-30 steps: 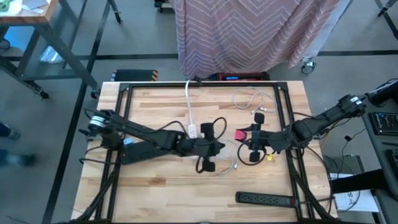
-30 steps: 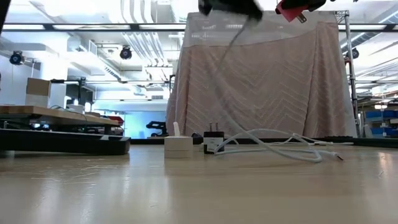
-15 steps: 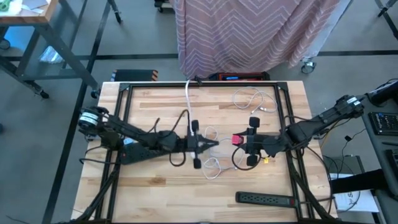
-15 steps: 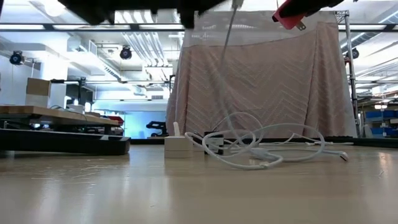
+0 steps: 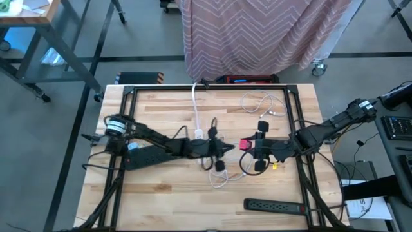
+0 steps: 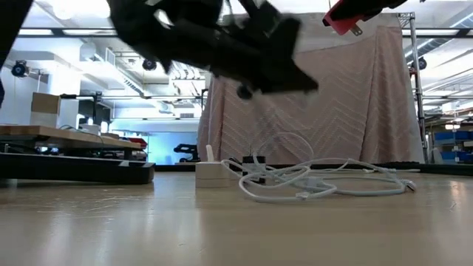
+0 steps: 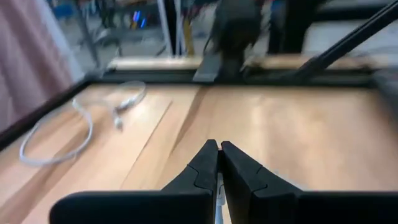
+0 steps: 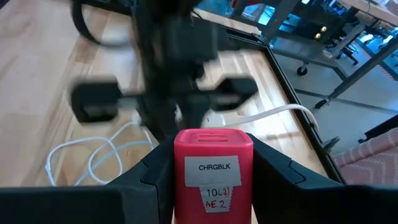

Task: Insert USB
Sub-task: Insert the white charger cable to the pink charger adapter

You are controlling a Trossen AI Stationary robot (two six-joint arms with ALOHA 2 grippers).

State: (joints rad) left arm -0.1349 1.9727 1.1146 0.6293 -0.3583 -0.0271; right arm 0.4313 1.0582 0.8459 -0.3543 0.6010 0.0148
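Observation:
A red charger block [image 8: 212,163] labelled CHRGBLK sits in my right gripper [image 5: 251,145], high over the table's middle right; in the low view its prongs [image 6: 358,29] show. My left gripper [image 5: 224,149] hangs shut just left of it, facing it, with a sliver of the white USB cable [image 7: 218,190] between its fingers. The rest of that cable [image 5: 219,178] [image 6: 310,188] lies in loose loops on the table below both grippers. My left gripper pinches the white cable [image 7: 218,190] between its two shut fingers, which point nearly level toward the table's right. Which part of the cable it has is hidden by the fingers. The cable below lies slack on the table. My right gripper pinches the red block by its two opposite sides [image 8: 177,168] between its two fingers. The fingers come slanting down from the table's right. The block is lifted clear of the table, its labelled face toward the wrist camera.
A white plug block on a white cord [image 5: 198,133] and a small black charger [image 6: 253,168] sit behind the loops. A second white cable [image 5: 257,103] lies at the far right. One black power strip [image 5: 273,206] lies near the front edge, another [image 5: 138,158] under my left arm.
My left gripper has come down toward the table and rolled, staying shut and just left of the red block. The white cable that hung from it has sunk, and more of it now lies piled in loops on the table.

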